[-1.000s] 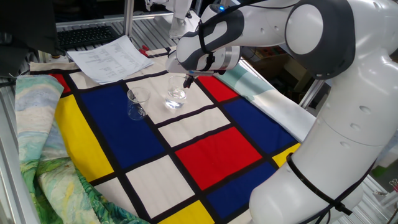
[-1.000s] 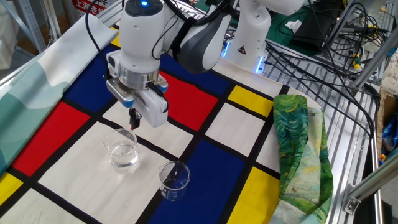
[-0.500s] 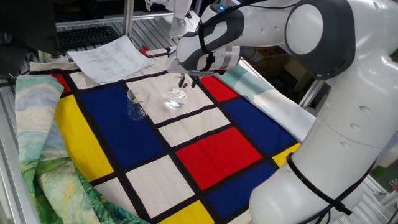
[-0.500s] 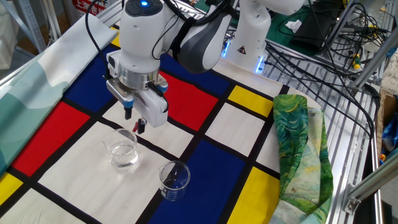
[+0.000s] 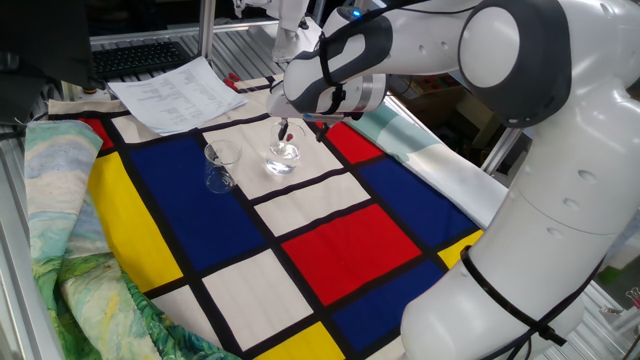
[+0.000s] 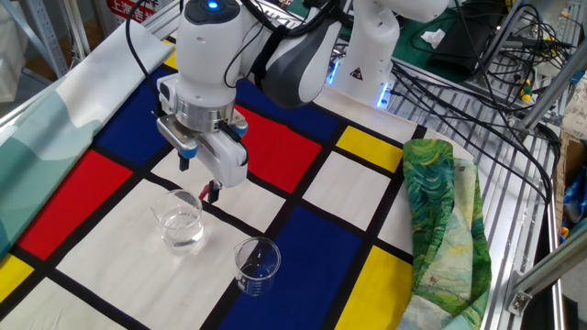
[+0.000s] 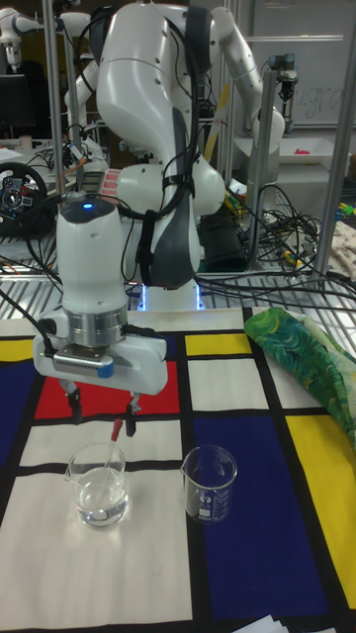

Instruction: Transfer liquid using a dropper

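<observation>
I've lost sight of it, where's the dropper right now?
In the tall fixed view, the dropper leans from the rounder glass, its red bulb beneath the open gripper.

Printed white paper sheets [image 5: 178, 92]: lines of text present, too small to read.
Small clear glass beaker [image 7: 209, 484]: printed white markings on the wall, illegible.
White robot base [image 6: 367, 69]: triangular warning sign, symbol unclear.

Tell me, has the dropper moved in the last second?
Yes. The dropper tipped over from between the fingers toward the rounder glass, now leaning on its rim; the pincer opened.
</observation>
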